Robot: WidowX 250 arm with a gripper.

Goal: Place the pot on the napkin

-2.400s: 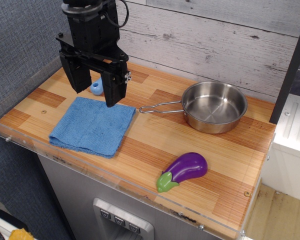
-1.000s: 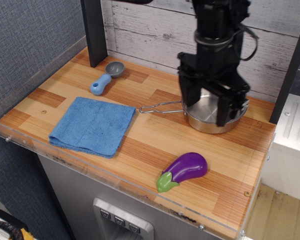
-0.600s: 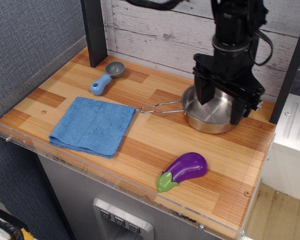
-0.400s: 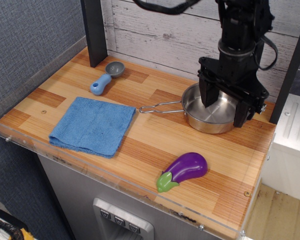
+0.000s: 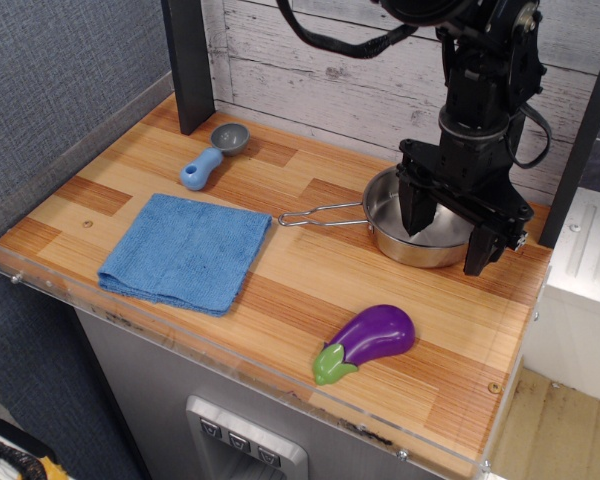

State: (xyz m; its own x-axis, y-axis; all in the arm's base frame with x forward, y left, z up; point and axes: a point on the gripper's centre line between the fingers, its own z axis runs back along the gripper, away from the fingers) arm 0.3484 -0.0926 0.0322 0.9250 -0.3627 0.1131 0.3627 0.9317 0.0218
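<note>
The pot point(image 5: 392, 220) is a shiny steel pan at the right of the wooden counter, its thin wire handle point(image 5: 320, 213) pointing left. The napkin point(image 5: 187, 250) is a blue folded cloth lying flat at the front left, its right corner almost touching the pot's handle tip. My gripper point(image 5: 448, 240) is open and low over the pot's right side. One finger point(image 5: 417, 210) is inside the pan, the other point(image 5: 479, 248) is outside its right rim. I cannot tell whether either finger touches the rim.
A small grey scoop with a blue handle point(image 5: 212, 154) lies behind the napkin. A purple toy eggplant point(image 5: 368, 340) lies at the front right. A black post point(image 5: 188, 62) stands at the back left. A clear acrylic lip point(image 5: 220, 352) edges the counter front.
My gripper moved from above the napkin's back edge across to the right, over the pot, then lowered until its fingers straddle the pot's right rim. The pot and napkin have not moved.
</note>
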